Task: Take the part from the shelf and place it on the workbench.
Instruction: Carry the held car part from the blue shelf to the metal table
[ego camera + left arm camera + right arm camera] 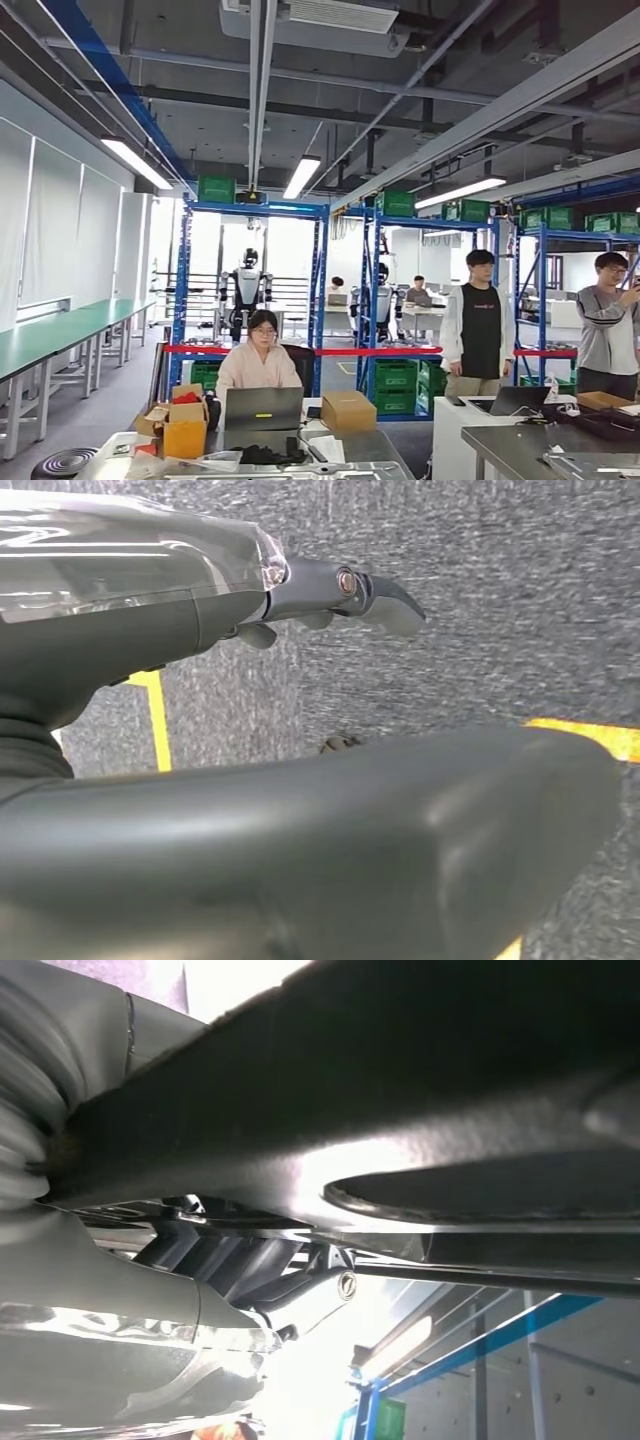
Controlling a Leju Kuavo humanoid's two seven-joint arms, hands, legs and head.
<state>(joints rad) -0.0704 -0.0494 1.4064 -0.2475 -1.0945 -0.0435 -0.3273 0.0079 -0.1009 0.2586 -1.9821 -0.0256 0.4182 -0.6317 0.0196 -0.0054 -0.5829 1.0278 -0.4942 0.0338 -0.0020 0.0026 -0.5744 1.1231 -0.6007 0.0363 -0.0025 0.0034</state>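
Part (483, 1192) held flat in right robot hand (234, 1260), under thumb.

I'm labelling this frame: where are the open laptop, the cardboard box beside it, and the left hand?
open laptop (264, 408), head view, back of the lid.
cardboard box (348, 411), head view, front face.
left hand (302, 585), left wrist view, finger.
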